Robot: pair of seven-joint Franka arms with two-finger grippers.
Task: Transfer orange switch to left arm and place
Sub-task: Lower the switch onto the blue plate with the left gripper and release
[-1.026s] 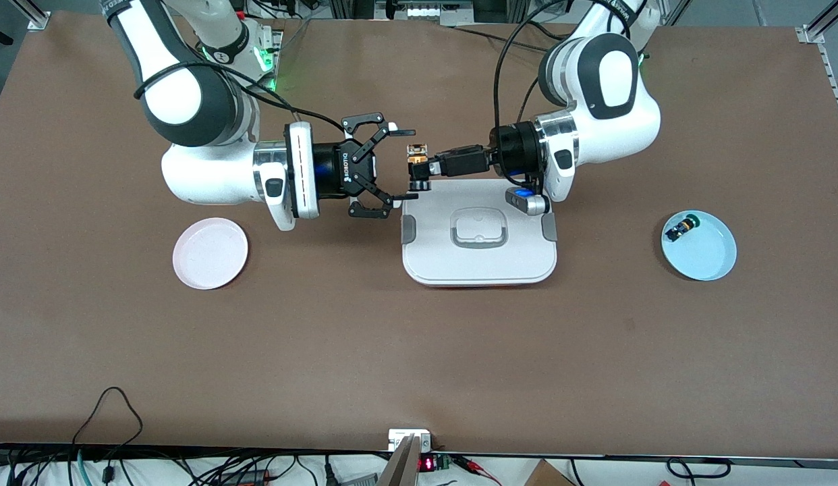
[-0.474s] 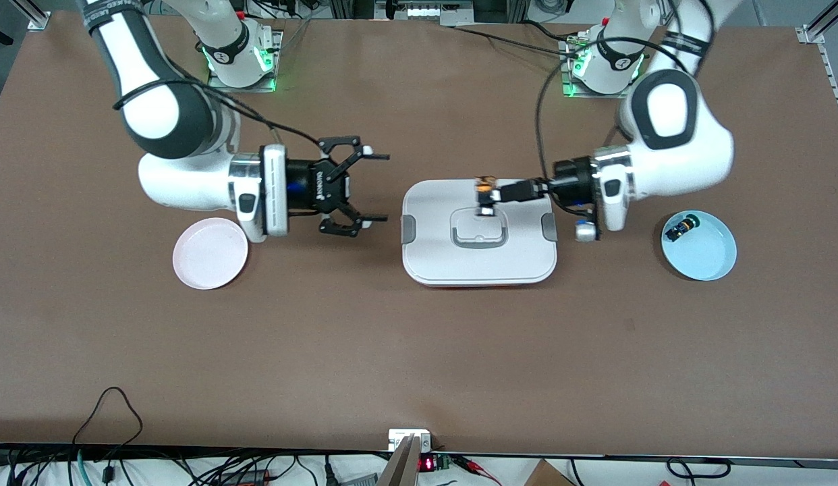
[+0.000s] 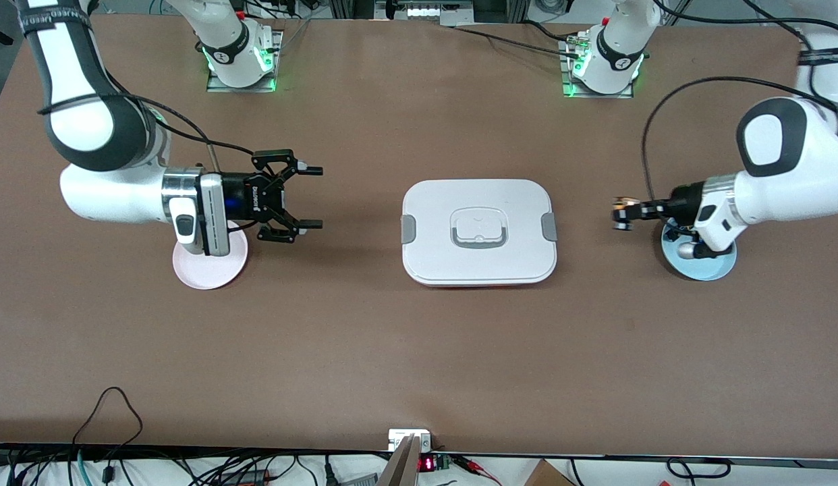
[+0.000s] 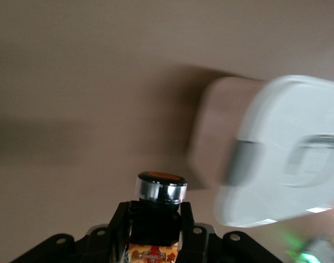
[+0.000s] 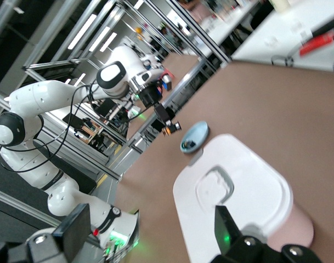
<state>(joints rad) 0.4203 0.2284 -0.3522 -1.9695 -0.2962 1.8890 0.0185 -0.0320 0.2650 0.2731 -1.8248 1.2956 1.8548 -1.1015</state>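
Note:
My left gripper (image 3: 627, 213) is shut on the orange switch (image 3: 620, 204) and holds it in the air over the bare table, between the box (image 3: 478, 233) and the blue plate (image 3: 704, 267). In the left wrist view the switch (image 4: 160, 188) sits between the fingers (image 4: 118, 226), its silver-ringed cap pointing up the picture. My right gripper (image 3: 310, 198) is open and empty over the table between the pink plate (image 3: 210, 271) and the box. The right wrist view shows the box (image 5: 232, 197) and, farther off, the switch (image 5: 169, 129) in the left gripper.
The blue plate lies under the left wrist, which hides most of it and the small part on it. The pink plate lies partly under the right wrist. Both arm bases (image 3: 240, 57) stand at the edge farthest from the front camera.
The left arm has drawn back with the switch from over the box toward the blue plate. The right arm has drawn back toward the pink plate, still open.

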